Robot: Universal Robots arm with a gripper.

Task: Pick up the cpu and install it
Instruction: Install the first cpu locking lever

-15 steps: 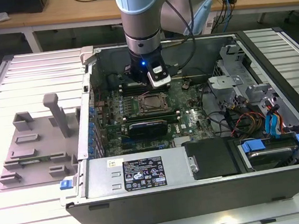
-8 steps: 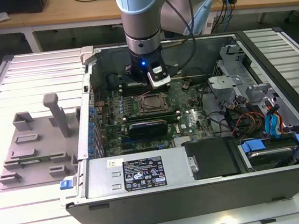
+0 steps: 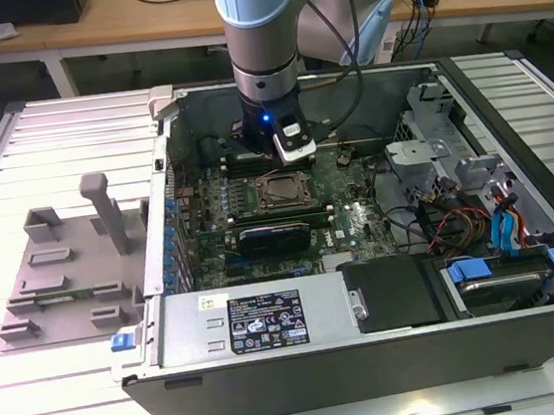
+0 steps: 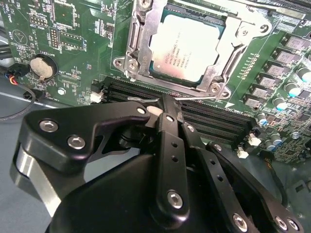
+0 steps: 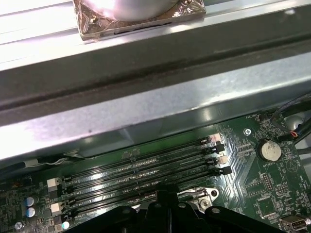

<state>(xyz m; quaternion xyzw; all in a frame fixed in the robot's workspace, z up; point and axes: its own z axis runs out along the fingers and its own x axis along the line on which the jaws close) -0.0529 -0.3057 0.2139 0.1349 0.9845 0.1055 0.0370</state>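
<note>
Exterior view: I see the gripper (image 3: 271, 150) low inside the open case (image 3: 374, 352), over the motherboard (image 3: 354, 224)

Second wrist view: fingers (image 4: 171, 127) clenched together, empty; cpu (image 4: 187, 47) sits in its socket frame (image 4: 135, 51), just beyond the tips

First wrist view: memory slots (image 5: 146, 167) near the gripper

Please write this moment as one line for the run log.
cpu: seated in socket | hand: shut, above memory slots beside socket

- Second wrist view: cpu (image 4: 187, 43) edges lie under the socket frame (image 4: 138, 30), itself cut off at the picture's edge
- There the gripper (image 4: 167, 103) covers part of the memory slots (image 4: 219, 119)
</note>
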